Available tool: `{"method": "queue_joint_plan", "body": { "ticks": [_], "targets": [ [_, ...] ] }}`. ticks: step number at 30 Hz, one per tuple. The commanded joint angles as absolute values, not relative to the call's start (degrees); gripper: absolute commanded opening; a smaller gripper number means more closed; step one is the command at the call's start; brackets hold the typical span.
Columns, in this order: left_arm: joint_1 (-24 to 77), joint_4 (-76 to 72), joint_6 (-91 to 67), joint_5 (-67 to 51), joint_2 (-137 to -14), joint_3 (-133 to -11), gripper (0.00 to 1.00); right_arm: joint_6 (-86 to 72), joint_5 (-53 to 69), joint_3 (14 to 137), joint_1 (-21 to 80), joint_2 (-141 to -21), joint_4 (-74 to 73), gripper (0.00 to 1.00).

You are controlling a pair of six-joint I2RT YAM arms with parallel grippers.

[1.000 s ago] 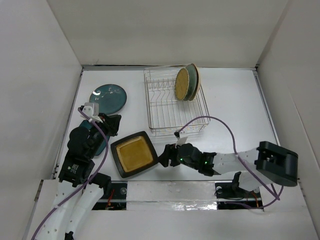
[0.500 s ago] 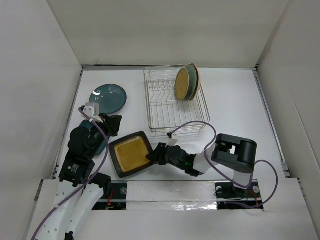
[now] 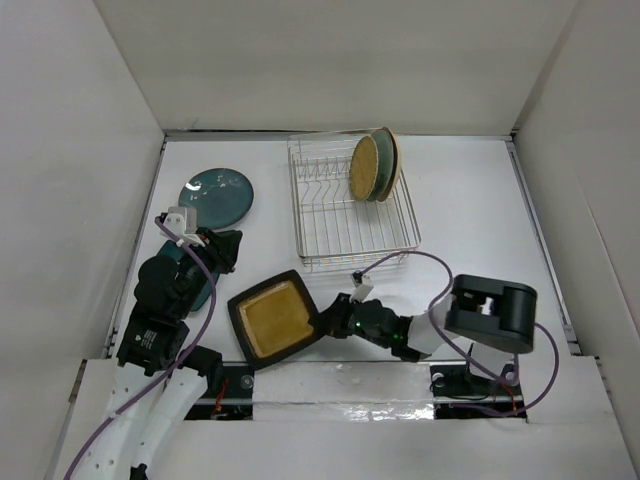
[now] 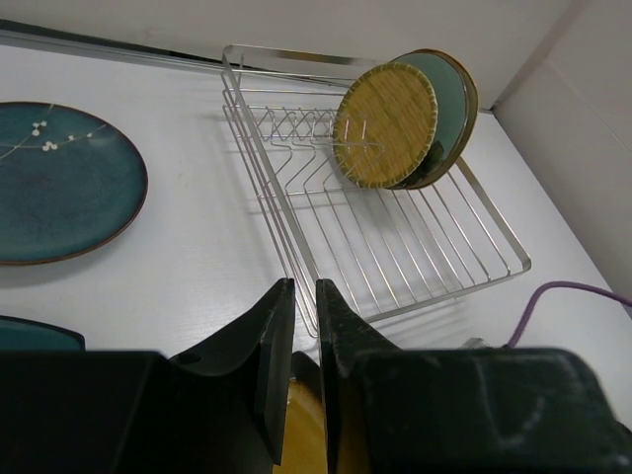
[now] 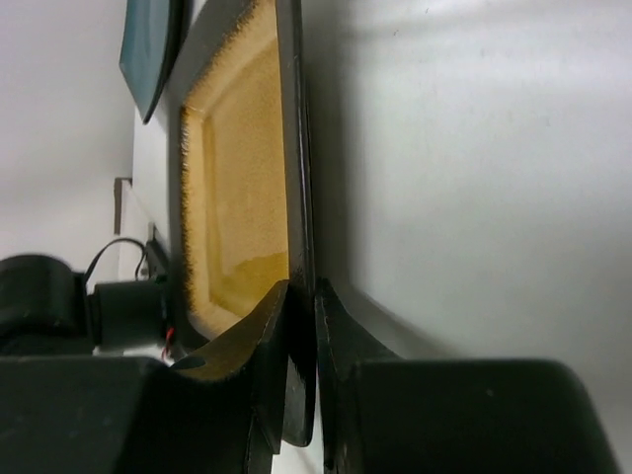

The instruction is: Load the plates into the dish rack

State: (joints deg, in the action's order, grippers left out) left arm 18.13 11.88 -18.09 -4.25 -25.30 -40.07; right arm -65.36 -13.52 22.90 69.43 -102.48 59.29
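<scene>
The black square plate [image 3: 272, 320] with an amber centre lies at the near middle of the table, and my right gripper [image 3: 322, 322] is shut on its right rim. In the right wrist view that rim [image 5: 296, 148] runs between the jaws of my right gripper [image 5: 303, 288]. The silver wire dish rack [image 3: 355, 240] holds a yellow grid-patterned plate [image 3: 364, 166] upright, with a tan-rimmed plate [image 3: 388, 160] behind it. My left gripper [image 3: 232, 245] is shut on nothing, left of the rack [image 4: 415, 257]. A dark teal plate [image 3: 217, 197] lies flat at the far left.
A second dark teal plate [image 3: 203, 290] lies partly hidden under my left arm. White walls close in the table on the left, right and back. The right arm's purple cable [image 3: 425, 258] loops over the table near the rack's front edge.
My right gripper has closed on the square plate's right rim. The plate has turned and slid a little toward the near right. The right arm has folded in. The left arm has not moved.
</scene>
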Motion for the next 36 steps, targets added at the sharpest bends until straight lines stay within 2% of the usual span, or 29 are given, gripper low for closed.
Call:
{"method": "queue_joint_plan", "body": {
  "ticks": [1, 8, 11, 14, 20, 24, 31, 36],
  "targets": [
    [17.84, 9.76, -17.75, -3.6, -24.87, -40.6, 0.13, -60.39, -16.78, 21.18, 72.33, -91.52, 61.27, 0.0],
    [17.84, 9.93, -16.79, -1.59, -23.29, -41.31, 0.14, -47.13, -28.55, 32.59, 75.06, -65.06, 28.1, 0.0],
    [17.84, 10.11, -16.79, -0.44, -22.06, -41.48, 0.14, -39.92, -31.55, 42.16, 70.33, -58.72, 15.44, 0.0],
    [17.84, 9.93, -16.7, -0.53, -21.27, -41.31, 0.14, -32.88, -31.99, 50.43, 62.88, -57.22, 11.53, 0.0],
    [17.84, 9.93, -16.79, -2.02, -21.27, -41.13, 0.15, -24.44, -26.37, 64.91, 47.75, -64.06, 13.18, 0.0],
    [17.84, 9.85, -16.87, -2.63, -21.27, -40.96, 0.15, -20.75, -22.67, 74.32, 38.52, -74.76, 15.03, 0.0],
    [17.84, 9.58, -16.87, -3.69, -21.8, -40.96, 0.15, -10.03, -27.24, 90.14, 34.99, -89.97, 18.8, 0.0],
    [17.84, 9.4, -16.87, -4.22, -22.24, -40.96, 0.15, -3.35, -27.86, 102.29, 33.32, -100.09, 16.18, 0.0]
  ]
}}
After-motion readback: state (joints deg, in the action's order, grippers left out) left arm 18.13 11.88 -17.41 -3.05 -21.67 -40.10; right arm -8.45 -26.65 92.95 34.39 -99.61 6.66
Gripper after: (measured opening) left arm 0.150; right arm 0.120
